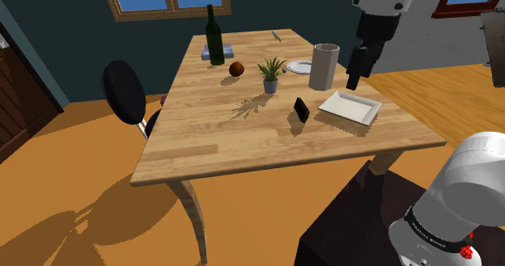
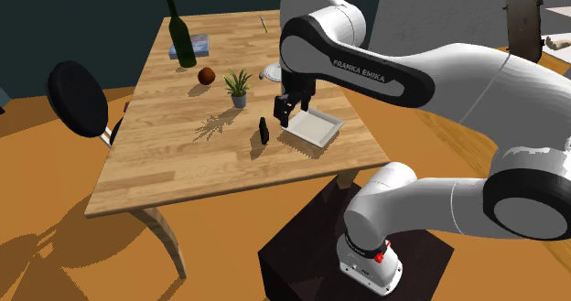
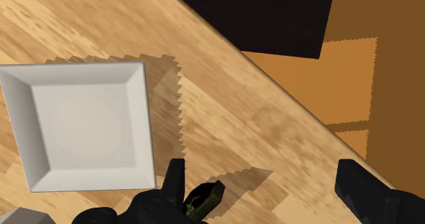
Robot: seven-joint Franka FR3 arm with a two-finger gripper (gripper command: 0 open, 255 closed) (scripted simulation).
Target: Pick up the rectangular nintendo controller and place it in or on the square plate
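Beneath the raised tool (image 1: 353,83), fingers apart, the black controller (image 1: 301,108) stands beside the plate (image 1: 350,107).

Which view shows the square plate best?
The wrist view: the white square plate is seen from almost straight above, rim and well distinct. The shoulder view shows it small and slanted; the second exterior view, small, below the arm.

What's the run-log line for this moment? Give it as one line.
stage: pre-grasp | gripper: open, empty, above table | controller: on table beside square plate, ungrasped | square plate: empty
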